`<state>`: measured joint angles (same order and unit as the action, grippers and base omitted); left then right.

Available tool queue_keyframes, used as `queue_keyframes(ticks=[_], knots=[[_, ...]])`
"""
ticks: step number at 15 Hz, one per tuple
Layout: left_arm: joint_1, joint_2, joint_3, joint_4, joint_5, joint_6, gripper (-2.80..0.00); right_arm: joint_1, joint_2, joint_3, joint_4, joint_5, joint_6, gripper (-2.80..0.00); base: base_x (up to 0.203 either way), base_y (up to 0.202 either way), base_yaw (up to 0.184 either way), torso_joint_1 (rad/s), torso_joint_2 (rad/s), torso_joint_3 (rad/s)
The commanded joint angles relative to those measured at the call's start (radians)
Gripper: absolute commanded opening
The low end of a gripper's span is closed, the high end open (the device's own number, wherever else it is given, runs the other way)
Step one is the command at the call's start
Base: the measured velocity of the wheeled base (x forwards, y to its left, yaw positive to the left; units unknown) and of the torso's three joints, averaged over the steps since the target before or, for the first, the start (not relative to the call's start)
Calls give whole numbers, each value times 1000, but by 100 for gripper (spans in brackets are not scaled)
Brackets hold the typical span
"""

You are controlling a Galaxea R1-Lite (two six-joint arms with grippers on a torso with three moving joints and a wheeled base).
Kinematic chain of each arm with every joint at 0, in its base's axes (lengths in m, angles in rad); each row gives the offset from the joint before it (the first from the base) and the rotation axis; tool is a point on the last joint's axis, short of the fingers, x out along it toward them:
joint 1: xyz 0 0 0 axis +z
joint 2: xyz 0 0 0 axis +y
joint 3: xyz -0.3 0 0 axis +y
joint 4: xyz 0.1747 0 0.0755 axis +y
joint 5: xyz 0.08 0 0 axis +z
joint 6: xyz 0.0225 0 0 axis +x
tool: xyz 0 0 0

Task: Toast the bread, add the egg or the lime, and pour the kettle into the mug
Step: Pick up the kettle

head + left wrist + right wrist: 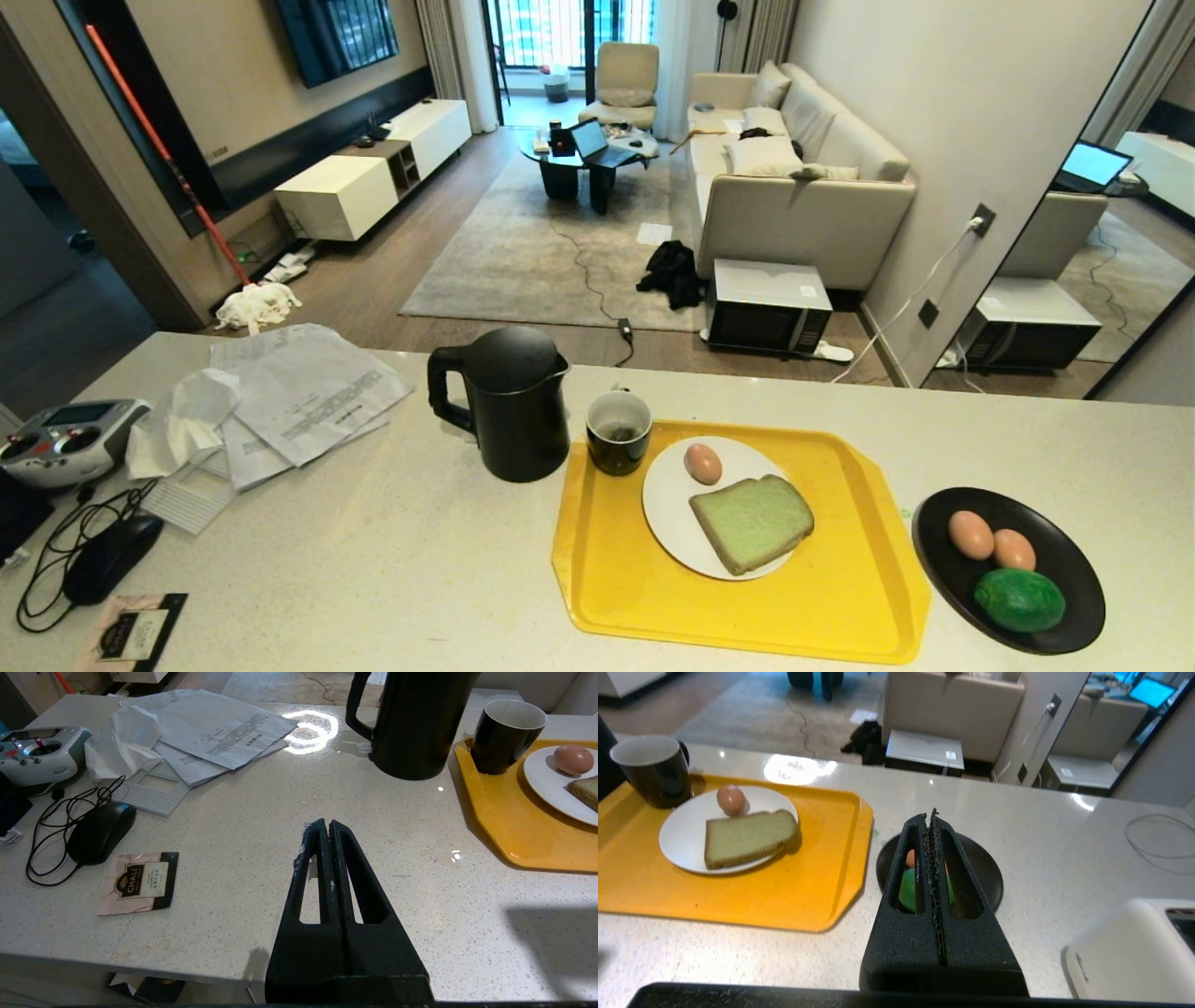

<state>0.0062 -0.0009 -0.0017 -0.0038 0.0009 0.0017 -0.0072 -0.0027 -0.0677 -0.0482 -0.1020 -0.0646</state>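
Bread lies flat on the white plate, one egg beside it on the same plate, apparently touching the crust's far edge. Plate sits on the yellow tray. Mug stands upright on the tray's far left corner, something dark at the bottom — can't tell what. Kettle is just off the tray to the left, on the counter, lid down, handle facing away from the mug. My read: bread and egg are plated as finished, so mostly the serving layout is done; whether the pour has happened I can't judge.

Spare items are in the black dish right of the tray: two more eggs and the lime, all touching or nearly so.

Right gripper hangs above the counter's near edge with its fingers pressed together, holding nothing; it lines up with the black dish, which it mostly hides in its own view. Left gripper is likewise closed and empty, over bare counter near the edge, well clear of the kettle.

Neither arm shows in the head view. Toaster appears only in the right wrist view, cut off at the frame corner — slot contents not visible. Papers, mouse and a controller clutter the left side.
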Motion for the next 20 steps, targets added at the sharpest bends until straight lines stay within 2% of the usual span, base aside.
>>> queue_keyframes(ticks=[1,3,5,11,20], knots=[[0,-1,0,-1,1,-2,-280,0,3,70,-86,23,18,-280,0,0,0,0,0,0],[1,-1,0,-1,1,0,-280,1,3,69,-49,74,24,-280,0,0,0,0,0,0],[1,-1,0,-1,1,0,-280,0,3,69,43,95,23,-280,0,0,0,0,0,0],[1,-1,0,-1,1,0,-280,0,3,68,44,96,23,-280,0,0,0,0,0,0],[1,-1,0,-1,1,0,-280,1,3,68,43,93,68,-280,0,0,0,0,0,0]])
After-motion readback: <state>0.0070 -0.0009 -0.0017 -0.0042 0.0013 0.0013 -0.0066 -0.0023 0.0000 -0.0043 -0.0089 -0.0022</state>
